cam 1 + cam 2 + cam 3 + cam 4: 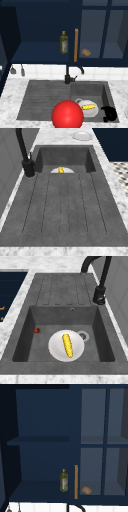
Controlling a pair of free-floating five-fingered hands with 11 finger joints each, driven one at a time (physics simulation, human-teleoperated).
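1. A black hand [109,113] hangs at the front right corner of the sink basin in the front view, by the basin's right wall. It is the right hand, and whether its fingers are curled or straight cannot be told.
2. Just to its left lies a round white plate [66,345] on the basin floor, with a yellow cob of corn [67,345] lying along its middle. In the front view the hand is close beside the plate's right edge; whether they touch cannot be told.
3. A big glossy red ball [67,115] sits in front of the plate's left part in the front view, over the sink's front rim.
4. The dark grey stone sink [65,203] has a ribbed draining board on its left half, bare and open. The basin floor holds a round drain [83,336] behind the plate.
5. A black curved tap [100,293] stands at the sink's back edge, between board and basin.
6. The marble table [10,100] surrounds the sink.
7. Above, a dark blue wall cabinet [42,459] stands open, holding a green glass bottle [64,481] and a small brown roll [86,490], either side of an orange upright handle [76,481].
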